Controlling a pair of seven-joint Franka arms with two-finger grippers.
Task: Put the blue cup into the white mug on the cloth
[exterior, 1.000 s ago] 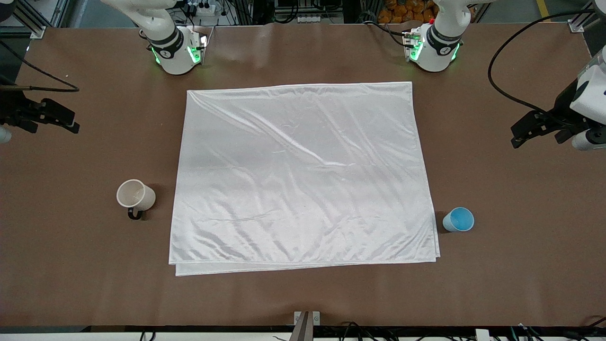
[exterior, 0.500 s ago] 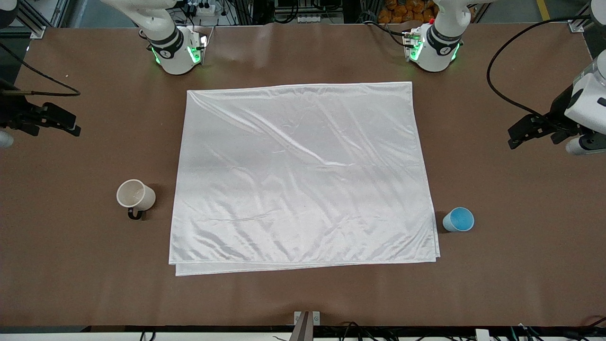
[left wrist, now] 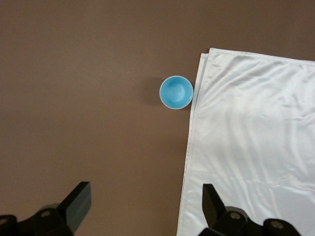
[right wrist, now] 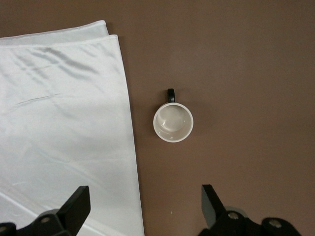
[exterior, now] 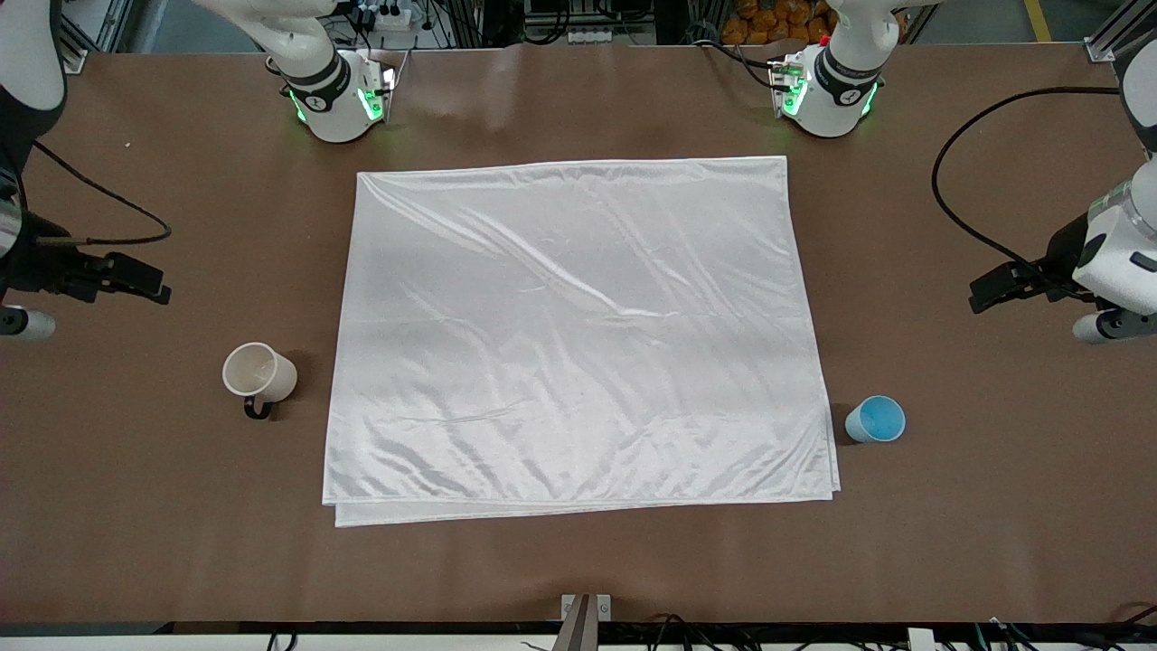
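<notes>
Front view is showing the blue cup [exterior: 875, 419] sitting upright on the bare table [exterior: 578, 570], mouth up, just beside the cloth's [exterior: 578, 334] edge at the left arm's end and nearest the camera of all the task's things. Its long axis is standing vertical, wider at the rim than at the base. A little farther from the camera, toward the right arm's end, the white mug [exterior: 259, 374] is also standing upright off the cloth, mouth up, its black handle pointing toward the camera.

Farther again, both arms are hanging over bare table at either end. The left gripper [left wrist: 142, 206] is hovering with fingers spread wide and nothing between them, the cup in its wrist view; the right gripper [right wrist: 142, 206] is likewise wide and empty, looking down on the mug.

To my eye the reach is only beginning. The left one would do well to come straight down over the cup and pinch it across the rim without nudging the cloth's edge, while the right takes the mug by its wall, keeping clear of the handle.
</notes>
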